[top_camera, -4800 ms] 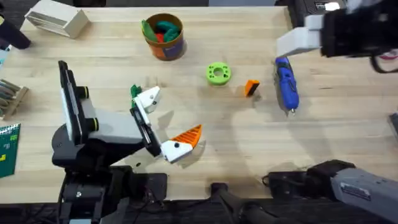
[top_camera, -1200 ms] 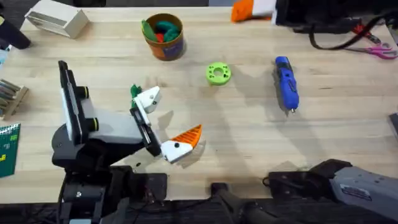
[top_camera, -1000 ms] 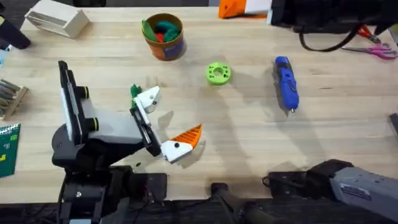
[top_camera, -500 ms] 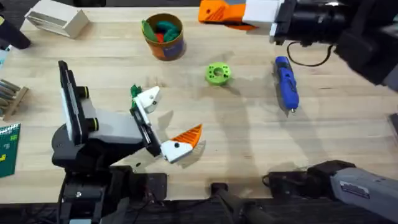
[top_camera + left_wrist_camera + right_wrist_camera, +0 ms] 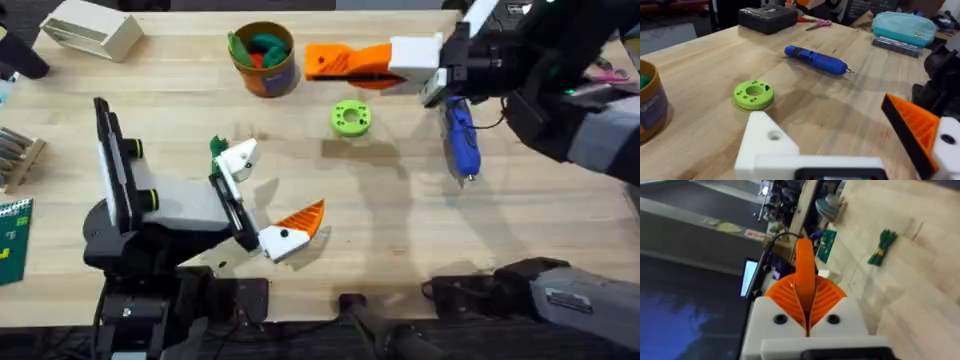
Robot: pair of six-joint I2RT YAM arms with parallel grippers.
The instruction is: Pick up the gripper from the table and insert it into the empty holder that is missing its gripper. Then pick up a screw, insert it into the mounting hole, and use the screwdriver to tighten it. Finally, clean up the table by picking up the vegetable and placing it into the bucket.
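Observation:
My right gripper (image 5: 322, 62) hovers above the table between the bucket (image 5: 263, 58) and the green disc, shut on the orange gripper (image 5: 804, 262), which sticks out past its ribbed pads (image 5: 827, 297). My left gripper (image 5: 280, 185) rests low and open. One of its fingers is the bare white holder (image 5: 240, 157) (image 5: 769, 145); the other carries an orange pad (image 5: 302, 216). The dark-green vegetable (image 5: 216, 146) (image 5: 882, 245) lies just beside the holder. The blue screwdriver (image 5: 460, 135) (image 5: 815, 57) lies at the right, partly under my right arm. The screw is in the green disc, its black head showing.
A bright green ring disc (image 5: 350, 118) (image 5: 754, 95) lies mid-table. A white box (image 5: 90, 30) stands at the back left. A black case (image 5: 767, 17), scissors (image 5: 815, 22) and a teal pouch (image 5: 900, 27) sit at the right.
The right gripper took the orange gripper off the table beside the screwdriver, and has carried it from the back edge to between bucket and disc. The left arm has not moved.

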